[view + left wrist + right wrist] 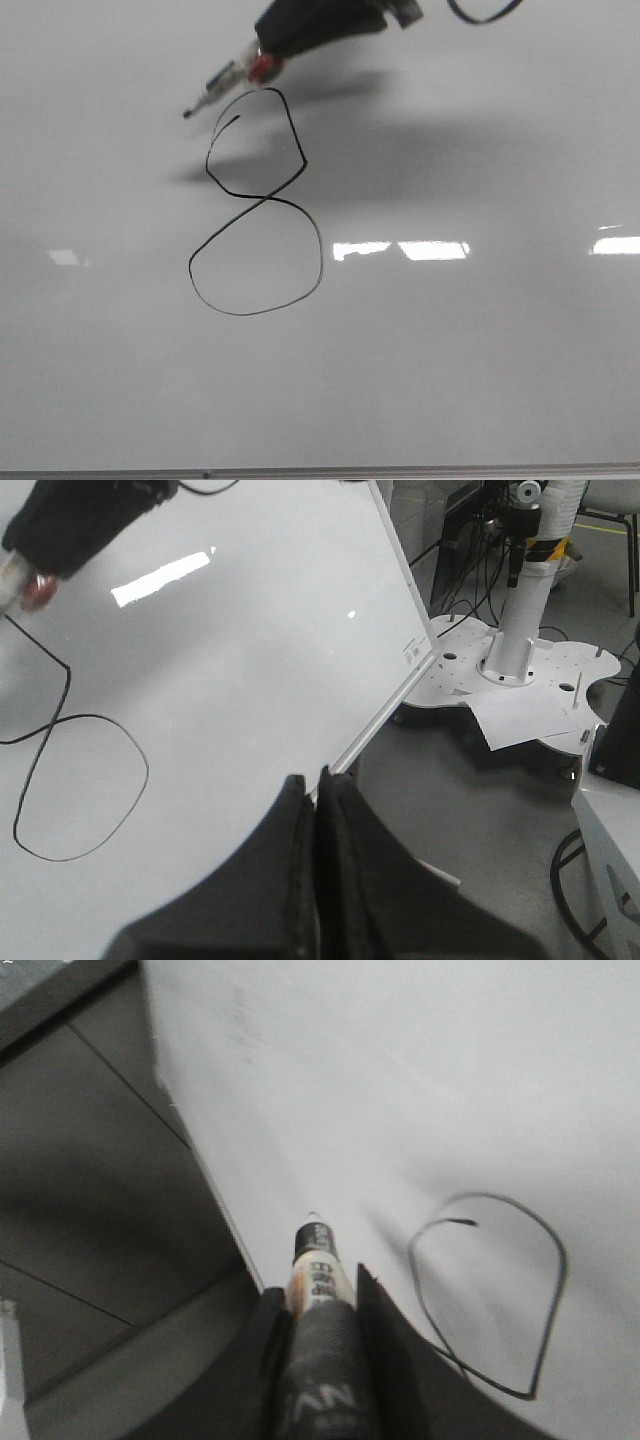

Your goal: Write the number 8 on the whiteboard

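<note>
The number 8 (pixel 262 197) is a thin black line figure on the whiteboard (pixel 450 350), a small upper loop over a larger lower loop. My right gripper (pixel 275 45) is shut on a marker (pixel 225 78) at the top of the front view. The marker's tip points left, just beside the upper loop and over its own shadow. In the right wrist view the marker (pixel 318 1270) sits between the fingers of my right gripper (pixel 322 1295), with the upper loop (pixel 560 1260) to one side. My left gripper (pixel 318 780) is shut and empty over the board's edge.
The board's thin metal bottom edge (pixel 400 470) runs along the front. Bright glare spots (pixel 400 250) lie right of the 8. Past the board's side edge stand a white pedestal base (pixel 520 660), a sheet of paper (pixel 520 720) and the grey floor.
</note>
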`<act>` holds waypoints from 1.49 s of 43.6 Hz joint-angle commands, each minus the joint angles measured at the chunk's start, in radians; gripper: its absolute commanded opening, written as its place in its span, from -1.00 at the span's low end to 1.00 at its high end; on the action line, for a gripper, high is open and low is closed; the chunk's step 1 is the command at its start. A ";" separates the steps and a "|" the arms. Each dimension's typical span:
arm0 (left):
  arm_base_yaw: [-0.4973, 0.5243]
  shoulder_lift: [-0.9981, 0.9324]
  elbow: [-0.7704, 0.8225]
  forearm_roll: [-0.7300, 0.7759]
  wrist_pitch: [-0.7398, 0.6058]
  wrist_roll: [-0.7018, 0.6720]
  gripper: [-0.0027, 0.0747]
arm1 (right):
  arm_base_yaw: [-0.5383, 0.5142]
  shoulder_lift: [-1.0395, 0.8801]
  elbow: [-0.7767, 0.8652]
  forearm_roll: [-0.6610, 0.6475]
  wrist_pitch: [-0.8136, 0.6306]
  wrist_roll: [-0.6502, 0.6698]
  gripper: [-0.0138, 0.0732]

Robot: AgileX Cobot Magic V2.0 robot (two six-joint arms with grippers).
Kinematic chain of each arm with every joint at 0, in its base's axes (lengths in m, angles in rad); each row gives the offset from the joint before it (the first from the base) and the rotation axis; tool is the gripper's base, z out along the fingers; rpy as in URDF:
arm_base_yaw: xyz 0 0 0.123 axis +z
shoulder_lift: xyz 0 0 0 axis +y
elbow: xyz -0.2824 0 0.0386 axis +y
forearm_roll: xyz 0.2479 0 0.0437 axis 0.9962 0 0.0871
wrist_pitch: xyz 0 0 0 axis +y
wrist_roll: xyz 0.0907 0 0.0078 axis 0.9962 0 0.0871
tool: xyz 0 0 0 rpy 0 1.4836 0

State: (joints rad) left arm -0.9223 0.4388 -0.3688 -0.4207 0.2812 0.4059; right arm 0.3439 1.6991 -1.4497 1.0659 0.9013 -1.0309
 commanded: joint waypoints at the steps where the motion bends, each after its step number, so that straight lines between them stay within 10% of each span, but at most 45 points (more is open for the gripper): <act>1: -0.004 0.011 -0.029 -0.023 -0.076 -0.011 -0.99 | 0.003 -0.132 -0.032 0.000 0.065 -0.038 -0.82; 12: -0.004 0.044 -0.127 0.025 0.044 -0.011 -0.93 | 0.117 -0.223 -0.032 -0.421 0.240 -0.038 -0.82; 26: -0.004 0.242 -0.317 0.139 0.208 -0.011 0.28 | 0.378 -0.263 -0.031 -0.474 0.282 0.014 -0.82; 39: -0.007 0.312 -0.332 0.135 0.222 -0.009 0.13 | 0.493 -0.268 -0.031 -0.461 0.205 0.016 -0.82; 65: -0.007 0.312 -0.332 0.135 0.224 -0.002 -0.82 | 0.509 -0.268 -0.031 -0.397 0.167 0.015 -0.82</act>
State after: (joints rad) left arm -0.9223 0.7505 -0.6647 -0.2658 0.5691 0.4059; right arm 0.8546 1.4716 -1.4521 0.5881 1.1168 -1.0163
